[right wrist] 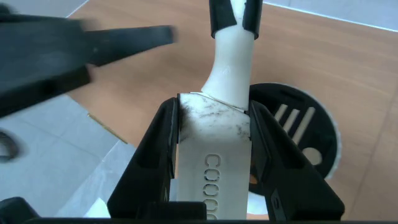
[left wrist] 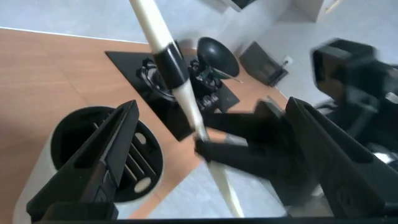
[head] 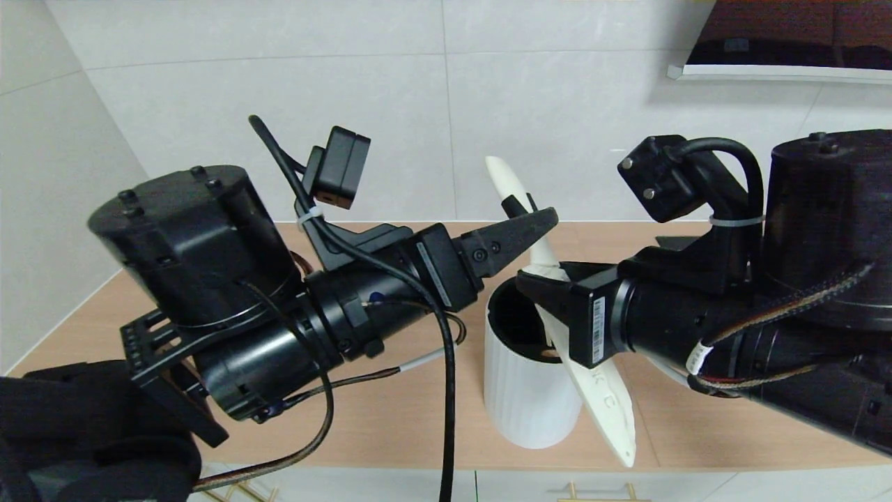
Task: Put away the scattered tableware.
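Observation:
A long white spatula (head: 605,399) with a black band on its handle is held tilted above the white ribbed holder (head: 526,397), blade low toward the counter's front and handle pointing up and back. My right gripper (head: 542,291) is shut on the spatula (right wrist: 230,62) where blade meets handle. My left gripper (head: 538,230) is open close to the upper handle, and the spatula (left wrist: 152,31) runs between its spread fingers (left wrist: 106,155) without clear contact. The holder (right wrist: 331,146) has no cutlery in it.
The wooden counter (head: 390,411) ends at a white tiled wall behind and a front edge with gold-handled drawers (head: 592,491) below. A black gas hob with a wok on it lies beyond the holder (left wrist: 40,168).

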